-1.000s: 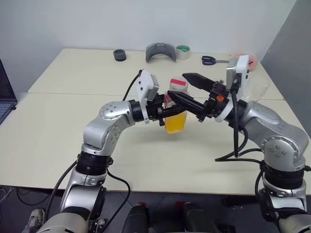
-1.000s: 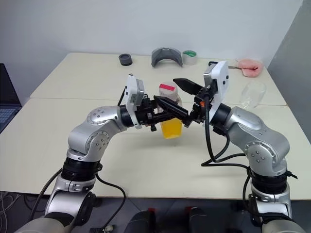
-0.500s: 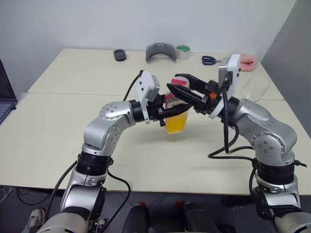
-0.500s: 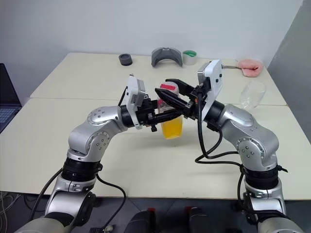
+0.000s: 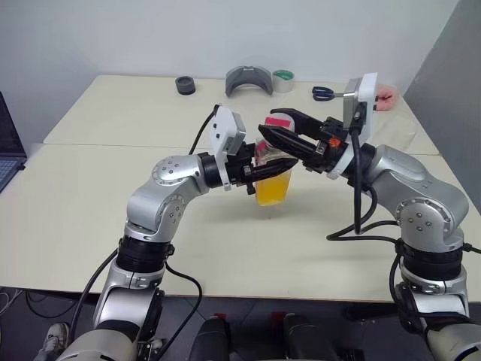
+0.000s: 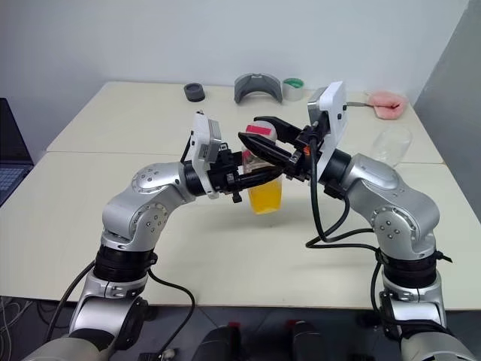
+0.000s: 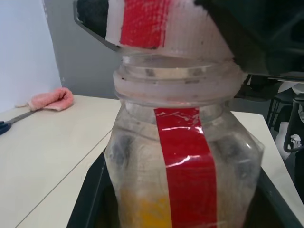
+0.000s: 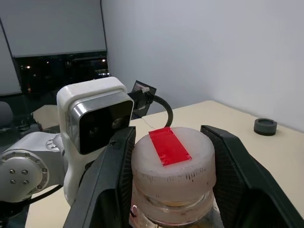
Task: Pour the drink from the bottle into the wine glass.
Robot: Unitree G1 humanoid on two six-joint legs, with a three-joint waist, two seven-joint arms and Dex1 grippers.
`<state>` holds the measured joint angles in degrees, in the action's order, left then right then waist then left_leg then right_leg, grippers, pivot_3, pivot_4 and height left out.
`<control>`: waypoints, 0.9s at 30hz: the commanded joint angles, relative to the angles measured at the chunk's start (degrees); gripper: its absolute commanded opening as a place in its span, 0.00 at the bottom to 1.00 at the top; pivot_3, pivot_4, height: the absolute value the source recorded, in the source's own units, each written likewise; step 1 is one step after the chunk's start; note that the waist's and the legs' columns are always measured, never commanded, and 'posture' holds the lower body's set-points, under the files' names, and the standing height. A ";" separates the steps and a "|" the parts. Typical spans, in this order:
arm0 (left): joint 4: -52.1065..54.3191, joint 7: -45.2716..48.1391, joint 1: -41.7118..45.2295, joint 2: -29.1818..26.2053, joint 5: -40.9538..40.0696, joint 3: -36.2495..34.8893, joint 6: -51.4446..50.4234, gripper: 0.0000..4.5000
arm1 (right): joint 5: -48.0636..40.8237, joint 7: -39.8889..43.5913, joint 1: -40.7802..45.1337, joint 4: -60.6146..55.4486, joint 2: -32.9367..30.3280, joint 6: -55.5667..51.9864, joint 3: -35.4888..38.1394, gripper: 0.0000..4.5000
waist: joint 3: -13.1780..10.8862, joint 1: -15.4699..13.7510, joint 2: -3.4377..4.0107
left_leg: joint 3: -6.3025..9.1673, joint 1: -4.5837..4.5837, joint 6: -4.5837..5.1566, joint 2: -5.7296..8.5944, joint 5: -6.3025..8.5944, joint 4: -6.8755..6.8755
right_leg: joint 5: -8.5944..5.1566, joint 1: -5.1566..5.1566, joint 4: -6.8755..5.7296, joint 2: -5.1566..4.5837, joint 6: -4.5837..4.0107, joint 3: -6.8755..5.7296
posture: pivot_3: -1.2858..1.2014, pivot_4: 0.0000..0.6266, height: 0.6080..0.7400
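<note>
A: Where is the bottle?

B: The small clear plastic bottle (image 5: 271, 174), squarish with a red label strip down its side, is upright above the cream table (image 5: 113, 188), in front of me. My left gripper (image 5: 272, 168) comes in from the left and its two black fingers are clamped on the bottle's body, above the translucent orange-yellow drink (image 5: 271, 189) that fills its lower part.

A: And your right hand?

B: My right gripper (image 6: 262, 131) reaches in from the right at the level of the white screw cap (image 8: 172, 160) with its red strip. One black finger (image 8: 109, 185) stands on each side of the cap, pressed against its sides, so the fingers are closed on the cap.

A: The glass?

B: The clear wine glass (image 6: 391, 146) is well off to my right on the table, beyond my right arm. It stands upright.

A: Anything else out there?

B: Along the far edge: a dark round puck (image 5: 185, 85), a grey curved piece (image 5: 248, 80), a roll of tape (image 5: 283, 80), blue-handled scissors (image 5: 324, 93) and a pink cloth (image 6: 387, 102).
</note>
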<state>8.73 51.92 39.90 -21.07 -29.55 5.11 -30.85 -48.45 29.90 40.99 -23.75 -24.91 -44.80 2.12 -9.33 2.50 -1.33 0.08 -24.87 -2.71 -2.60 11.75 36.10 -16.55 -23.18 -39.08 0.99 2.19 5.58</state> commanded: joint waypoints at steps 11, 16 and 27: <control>2.93 2.30 0.36 -0.93 -3.20 0.54 -1.54 0.39 | -1.53 17.22 7.62 7.39 -7.13 2.24 2.47 0.42 | 0.00 0.02 0.00 | 0.00 0.00 0.00 0.00 0.00 0.00 | 0.00 0.00 0.01 0.00 0.00 -0.01 | 0.52 0.24 1.00; 3.70 2.95 0.10 -1.62 -4.22 0.29 -2.29 0.39 | -1.90 19.41 10.24 10.56 -7.09 1.47 3.23 0.42 | 0.00 0.02 0.00 | 0.00 0.00 0.00 -0.01 0.00 0.00 | 0.00 0.00 0.01 0.00 0.00 -0.01 | 0.52 0.24 1.00; 4.14 3.18 -0.28 -2.09 -4.99 0.56 -2.57 0.39 | 5.04 23.49 13.03 12.38 -8.58 8.27 2.27 0.42 | 0.00 0.01 0.00 | 0.00 0.00 0.00 0.00 0.00 0.01 | 0.00 0.00 0.01 0.00 0.00 -0.02 | 0.52 0.24 1.00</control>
<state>10.98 53.42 40.32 -22.41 -33.88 4.74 -33.20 -45.24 53.80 50.52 -11.34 -31.63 -41.30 0.14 -9.33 2.51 -1.33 0.08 -24.87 -2.71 -2.61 11.75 36.11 -16.55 -23.18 -39.07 0.99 2.19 5.56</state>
